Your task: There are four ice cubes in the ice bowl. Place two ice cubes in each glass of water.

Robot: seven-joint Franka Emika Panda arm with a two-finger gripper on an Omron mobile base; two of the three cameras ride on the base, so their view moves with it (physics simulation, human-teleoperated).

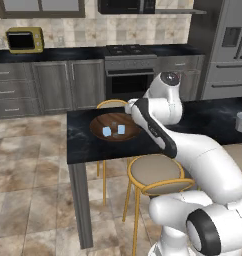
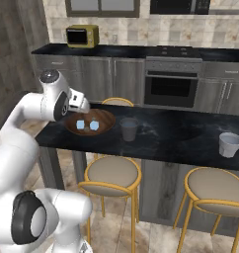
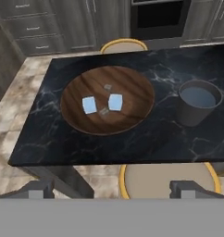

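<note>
The dark wooden ice bowl point(image 3: 132, 85) sits near the left end of the black island counter point(image 3: 169, 134). Two pale blue ice cubes point(image 3: 89, 105) point(image 3: 115, 102) lie side by side in it, with two fainter, smaller cubes point(image 3: 108, 86) point(image 3: 103, 111) close by. One glass of water point(image 3: 199, 102) stands just right of the bowl. The other glass of water point(image 2: 230, 144) is far along the counter. My gripper point(image 3: 113, 190) hovers above the counter's near edge, open, its fingertips point(image 3: 37, 190) wide apart with nothing between them. The bowl point(image 2: 104, 118), cubes point(image 2: 80, 125) and near glass point(image 2: 129, 129) also show from the right base.
Round stools with yellow frames point(image 2: 113, 173) point(image 2: 215, 185) stand under the counter's near side, and another stool point(image 3: 123, 46) is at the far side. Grey cabinets and an oven point(image 2: 171, 89) line the back wall. A yellow microwave point(image 2: 82, 35) sits on the rear counter.
</note>
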